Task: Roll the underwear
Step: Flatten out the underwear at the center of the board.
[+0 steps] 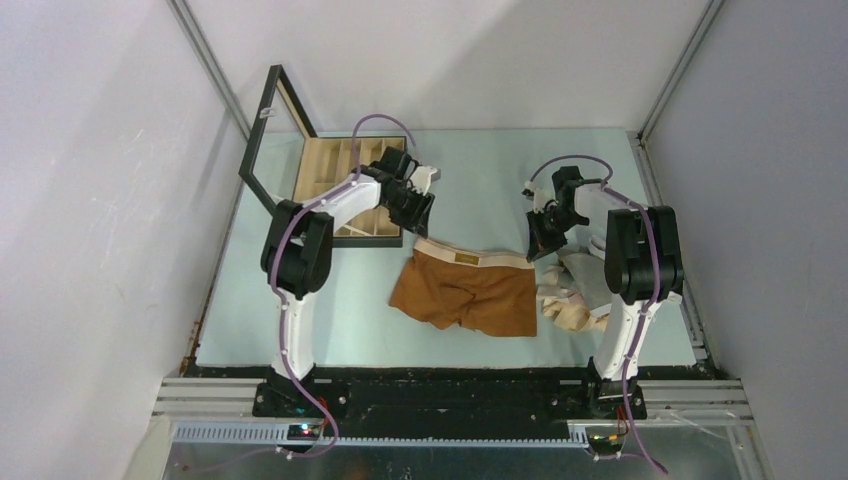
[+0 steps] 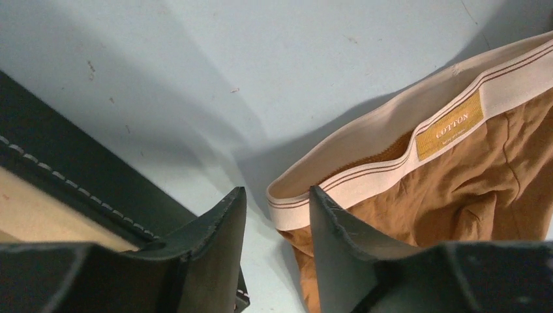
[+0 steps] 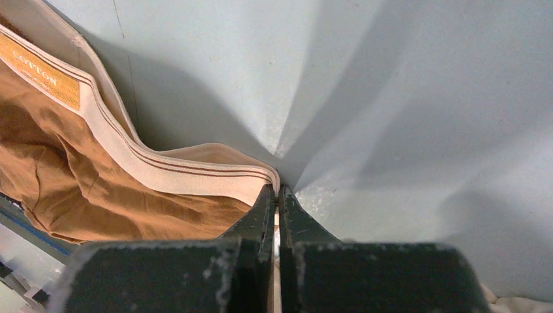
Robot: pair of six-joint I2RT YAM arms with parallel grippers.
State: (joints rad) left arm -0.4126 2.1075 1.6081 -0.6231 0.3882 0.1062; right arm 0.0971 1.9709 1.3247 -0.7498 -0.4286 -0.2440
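The rust-brown underwear (image 1: pixel 465 290) lies flat mid-table, its pale waistband toward the far side; it also shows in the left wrist view (image 2: pixel 469 176) and the right wrist view (image 3: pixel 78 176). My left gripper (image 1: pixel 418 215) is open and empty, just above the waistband's left corner (image 2: pixel 287 208), beside the box edge. My right gripper (image 1: pixel 537 248) is shut on the waistband's right corner (image 3: pixel 261 182), the band pinched between the fingertips. A heap of beige and grey underwear (image 1: pixel 575 295) lies right of the brown pair, behind my right arm.
The black-framed wooden box (image 1: pixel 335 185) with compartments stands open at the far left, its lid raised; its black edge (image 2: pixel 78 176) is right beside my left fingers. The pale blue mat (image 1: pixel 300 320) covers the table, with walls on three sides.
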